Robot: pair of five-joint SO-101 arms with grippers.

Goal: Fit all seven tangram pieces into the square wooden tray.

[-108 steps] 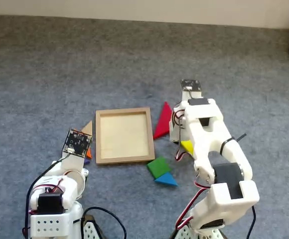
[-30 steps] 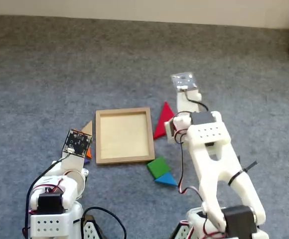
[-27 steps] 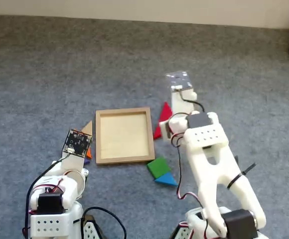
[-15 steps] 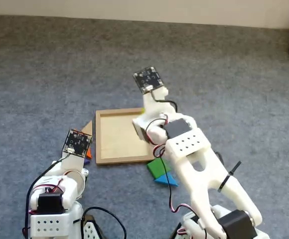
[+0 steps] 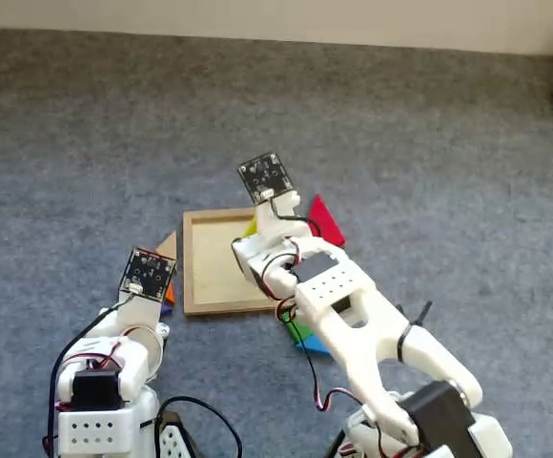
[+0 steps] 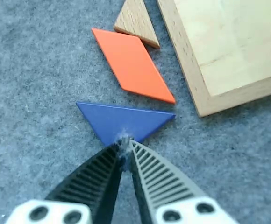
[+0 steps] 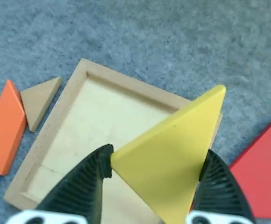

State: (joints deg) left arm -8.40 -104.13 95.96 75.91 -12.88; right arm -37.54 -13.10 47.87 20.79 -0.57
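Observation:
The square wooden tray (image 5: 208,272) lies mid-carpet, its floor (image 7: 103,135) bare. My right gripper (image 7: 154,170) is shut on a big yellow triangle (image 7: 173,154) and hangs over the tray's far right part; a yellow sliver (image 5: 251,229) peeks out beside the arm. A red triangle (image 5: 324,218) lies just right of the tray. The green piece (image 5: 302,334) and the light-blue triangle (image 5: 317,347) lie at the tray's near right corner, partly under the arm. My left gripper (image 6: 124,145) is shut, its tips at the dark-blue triangle (image 6: 126,120). An orange parallelogram (image 6: 133,65) and a wooden triangle (image 6: 136,18) lie left of the tray.
Grey carpet runs in every direction. The right arm (image 5: 353,315) stretches over the tray's near right corner. The left arm (image 5: 114,353) stands at the near left. A light wall strip (image 5: 276,19) borders the far edge.
The right arm has swung left from beside the red triangle to above the tray, carrying the yellow triangle. The red triangle is uncovered again. The left arm has kept still.

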